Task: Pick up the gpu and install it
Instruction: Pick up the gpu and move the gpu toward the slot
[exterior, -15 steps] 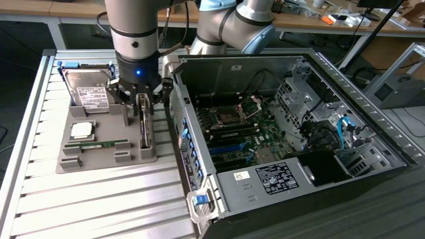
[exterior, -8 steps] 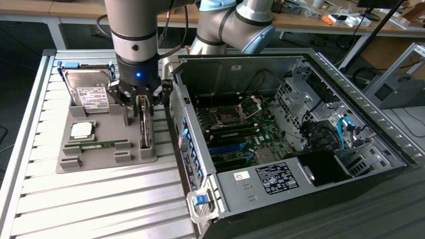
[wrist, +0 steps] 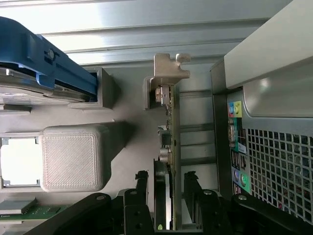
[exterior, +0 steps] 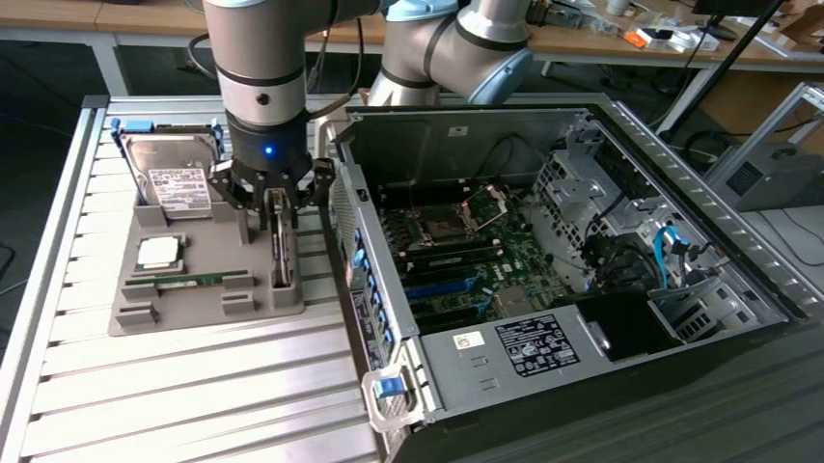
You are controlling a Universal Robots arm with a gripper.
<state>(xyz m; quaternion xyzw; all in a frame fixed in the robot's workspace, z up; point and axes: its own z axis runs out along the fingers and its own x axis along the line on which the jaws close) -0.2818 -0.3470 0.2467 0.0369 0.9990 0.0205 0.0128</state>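
The gpu (exterior: 282, 258) stands on edge in a slot of the grey holder tray (exterior: 193, 304), at the side nearest the computer case. It is a thin dark card (wrist: 169, 122) with a silver end bracket (wrist: 166, 68). My gripper (exterior: 276, 204) hangs straight over it, open. In the wrist view my gripper (wrist: 166, 188) straddles the card, its black fingers (wrist: 142, 188) on either side with small gaps showing. Nothing is gripped.
The tray also holds a silver hard drive (exterior: 174, 178) in a blue carrier (wrist: 44, 63), a CPU (exterior: 160, 253) and a green memory stick (exterior: 193, 280). The open computer case (exterior: 386, 289) with its motherboard (exterior: 464, 251) lies close at the exterior view's right.
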